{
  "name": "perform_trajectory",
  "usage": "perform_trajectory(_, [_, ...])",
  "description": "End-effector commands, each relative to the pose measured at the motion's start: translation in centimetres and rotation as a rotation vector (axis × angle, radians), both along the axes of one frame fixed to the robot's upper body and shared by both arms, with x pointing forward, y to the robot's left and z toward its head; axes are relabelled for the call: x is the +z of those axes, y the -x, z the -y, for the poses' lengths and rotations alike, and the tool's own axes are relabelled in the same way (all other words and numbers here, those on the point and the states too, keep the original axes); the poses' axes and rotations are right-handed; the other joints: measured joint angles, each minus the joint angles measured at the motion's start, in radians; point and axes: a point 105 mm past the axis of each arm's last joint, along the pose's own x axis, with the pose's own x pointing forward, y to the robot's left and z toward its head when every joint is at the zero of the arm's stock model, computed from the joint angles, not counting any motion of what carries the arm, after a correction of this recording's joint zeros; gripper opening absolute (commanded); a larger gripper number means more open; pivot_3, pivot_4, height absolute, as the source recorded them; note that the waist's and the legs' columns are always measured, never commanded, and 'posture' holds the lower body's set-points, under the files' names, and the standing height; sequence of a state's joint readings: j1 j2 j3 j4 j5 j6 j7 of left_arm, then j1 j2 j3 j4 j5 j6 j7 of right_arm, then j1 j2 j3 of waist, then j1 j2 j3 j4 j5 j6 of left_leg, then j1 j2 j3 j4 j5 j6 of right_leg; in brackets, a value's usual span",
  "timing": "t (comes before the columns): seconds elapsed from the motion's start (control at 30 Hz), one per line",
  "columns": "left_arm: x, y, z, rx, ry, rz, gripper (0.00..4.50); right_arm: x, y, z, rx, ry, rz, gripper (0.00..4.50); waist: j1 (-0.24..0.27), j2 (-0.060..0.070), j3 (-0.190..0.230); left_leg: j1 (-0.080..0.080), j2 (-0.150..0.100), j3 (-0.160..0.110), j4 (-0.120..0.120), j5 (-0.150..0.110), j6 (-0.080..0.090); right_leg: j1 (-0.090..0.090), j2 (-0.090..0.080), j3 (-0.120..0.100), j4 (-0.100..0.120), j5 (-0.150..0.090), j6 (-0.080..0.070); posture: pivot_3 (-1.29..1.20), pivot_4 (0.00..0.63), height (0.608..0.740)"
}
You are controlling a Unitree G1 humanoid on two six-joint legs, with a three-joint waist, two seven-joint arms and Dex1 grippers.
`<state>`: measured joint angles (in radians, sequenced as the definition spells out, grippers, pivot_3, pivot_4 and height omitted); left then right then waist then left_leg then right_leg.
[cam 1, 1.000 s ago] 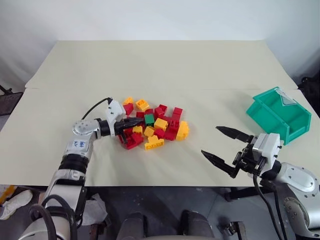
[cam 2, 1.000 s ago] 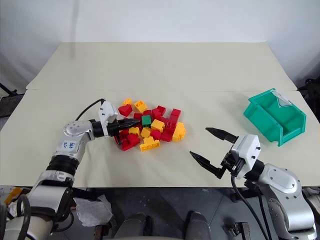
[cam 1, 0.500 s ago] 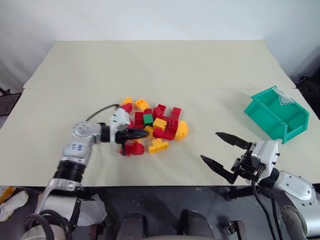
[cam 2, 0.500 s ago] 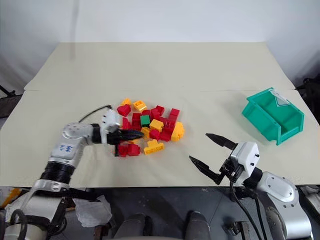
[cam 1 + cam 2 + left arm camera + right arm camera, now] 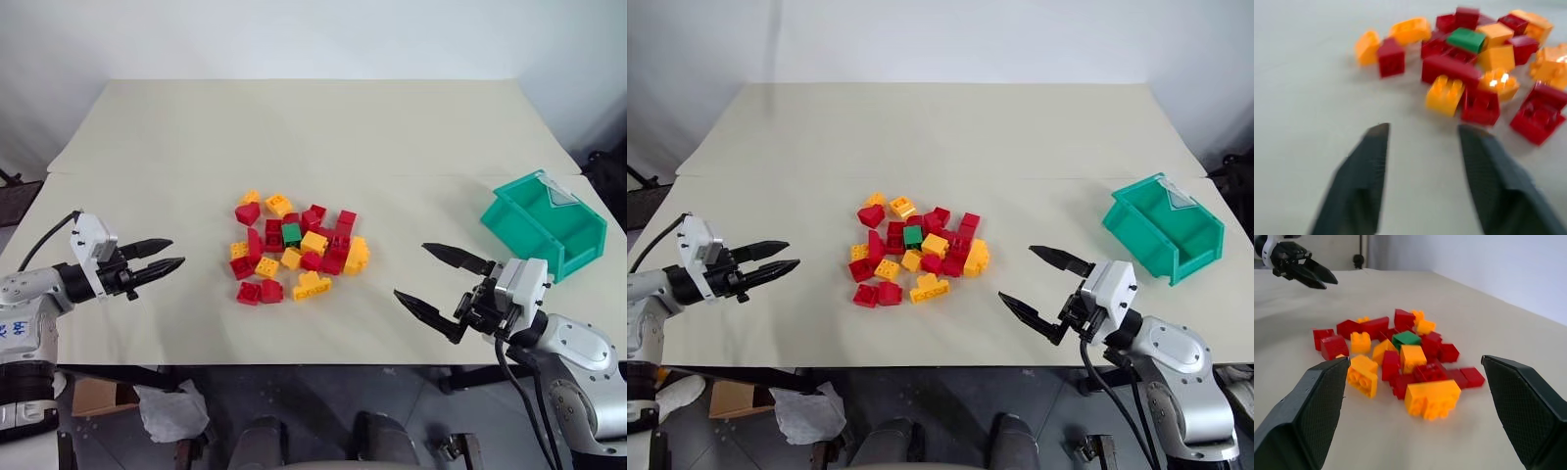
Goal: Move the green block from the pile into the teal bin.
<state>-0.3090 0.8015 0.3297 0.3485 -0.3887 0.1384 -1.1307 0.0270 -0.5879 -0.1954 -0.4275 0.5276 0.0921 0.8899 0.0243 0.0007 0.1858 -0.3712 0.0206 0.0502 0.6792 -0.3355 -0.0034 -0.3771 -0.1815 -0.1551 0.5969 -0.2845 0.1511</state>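
Note:
The green block [image 5: 292, 234] lies near the middle of the pile [image 5: 294, 255] of red and yellow bricks at the table's centre, and also shows in the left wrist view [image 5: 1466, 39]. My left gripper [image 5: 176, 252] hovers well to the left of the pile, pointing at it, open with nothing between its fingers. To the right of the pile, near the front edge, my right gripper [image 5: 409, 271] stands wide open and empty. The teal bin [image 5: 544, 225] sits at the far right of the table, beyond the right gripper.
The cream table [image 5: 313, 127] stretches bare behind the pile. A seam [image 5: 147, 174] runs across the table behind the bricks. Open surface lies between the pile and the bin.
My left gripper has pulled back out of the pile's left side to the left and opened. A few bricks at that side lie shifted and spread. The right gripper has stayed put.

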Motion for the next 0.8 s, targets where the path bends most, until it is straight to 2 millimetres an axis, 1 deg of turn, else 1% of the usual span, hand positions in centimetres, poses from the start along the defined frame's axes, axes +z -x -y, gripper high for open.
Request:
perform_trajectory(0.03, [1.2,-0.2,2.0,-0.046,0.008,0.06,3.75,0.3,0.2,-0.1,0.019,0.014,0.018,4.5,0.004,0.0,0.0,0.0,0.0,0.0,0.0,0.0,0.0,0.0,0.0,0.0,0.0,0.0,0.0,0.0,0.15,0.74])
perform_trajectory(0.1, [1.3,-0.6,4.0,-0.101,0.016,0.054,4.38,0.4,0.2,-0.1,0.021,0.015,0.018,4.5,0.005,0.0,0.0,0.0,0.0,0.0,0.0,0.0,0.0,0.0,0.0,0.0,0.0,0.0,0.0,0.0,0.15,0.74])
perform_trajectory(0.13, [1.4,-0.7,5.3,-0.155,0.007,0.049,4.44,0.5,0.2,-0.2,0.022,0.015,0.017,4.5,0.004,0.0,0.0,0.0,-0.001,0.0,0.0,0.0,0.0,0.0,0.0,0.0,0.0,0.0,0.0,0.0,0.15,0.74])
perform_trajectory(0.2, [1.7,-1.9,7.9,-0.213,-0.012,0.043,4.44,0.4,0.3,-0.1,0.021,0.02,0.01,4.5,0.004,0.0,0.0,0.0,0.0,0.0,0.0,0.0,0.0,0.0,0.0,0.0,0.001,0.0,0.0,0.0,0.15,0.74])
perform_trajectory(0.23, [1.9,-2.5,8.8,-0.223,-0.022,0.041,4.44,0.3,0.3,-0.1,0.021,0.023,0.006,4.5,0.004,0.0,0.0,0.0,-0.001,0.0,0.001,0.0,0.0,0.0,0.0,0.0,0.001,0.0,0.0,0.0,0.15,0.74])
perform_trajectory(0.27, [2.1,-3.4,10.0,-0.226,-0.045,0.035,4.44,0.3,0.4,-0.1,0.022,0.025,0.001,4.5,0.003,0.0,0.0,0.0,-0.001,0.0,0.001,0.0,0.0,0.0,0.0,0.0,0.001,0.0,0.0,0.0,0.15,0.74])
perform_trajectory(0.3, [2.2,-4.0,10.7,-0.227,-0.064,0.031,4.44,0.3,0.5,-0.1,0.022,0.025,-0.001,4.5,0.002,0.0,0.0,0.0,-0.001,0.001,0.001,0.0,0.0,0.0,0.0,0.0,0.001,0.0,0.0,0.0,0.15,0.74])
perform_trajectory(0.37, [2.4,-4.5,11.7,-0.239,-0.069,0.019,4.44,0.3,0.6,-0.1,0.022,0.024,-0.004,4.5,-0.002,0.0,0.0,0.0,-0.001,0.001,0.001,0.0,0.0,0.0,0.0,0.0,0.001,0.0,0.0,0.0,0.15,0.74])
perform_trajectory(0.43, [2.6,-5.1,13.5,-0.285,-0.091,-0.006,4.44,0.4,0.7,-0.2,0.027,0.03,-0.011,4.5,-0.007,0.0,0.0,0.001,-0.001,0.002,-0.001,0.0,0.0,0.0,0.0,0.001,0.001,0.0,0.0,0.0,0.15,0.74])
perform_trajectory(0.5, [2.5,-5.6,14.5,-0.302,-0.122,-0.017,4.44,0.4,0.6,-0.2,0.028,0.032,-0.013,4.5,-0.009,0.0,0.0,0.001,-0.001,0.002,-0.001,0.0,0.0,0.0,0.0,0.001,0.0,0.0,0.0,0.0,0.15,0.74])
perform_trajectory(0.6, [2.4,-7.2,16.2,-0.291,-0.159,-0.029,4.44,0.6,0.6,-0.3,0.022,0.027,-0.008,4.5,-0.001,-0.001,0.0,0.0,-0.001,0.002,0.0,0.0,0.0,0.0,0.0,0.001,0.0,0.0,0.0,0.0,0.15,0.74])
perform_trajectory(0.7, [1.8,-8.2,16.7,-0.279,-0.213,-0.039,4.44,0.7,0.8,-0.5,0.015,0.018,-0.006,4.5,0.001,-0.001,0.0,-0.001,-0.001,0.002,0.002,0.0,0.0,0.0,0.0,0.001,-0.001,0.0,0.0,0.0,0.15,0.74])
perform_trajectory(0.8, [2.0,-9.0,17.1,-0.258,-0.199,-0.025,4.44,0.7,1.0,-0.7,0.01,0.013,-0.008,4.5,0.001,-0.001,0.0,-0.001,-0.001,0.002,0.001,0.0,0.0,0.0,0.0,0.001,-0.001,0.0,0.0,0.0,0.15,0.74])
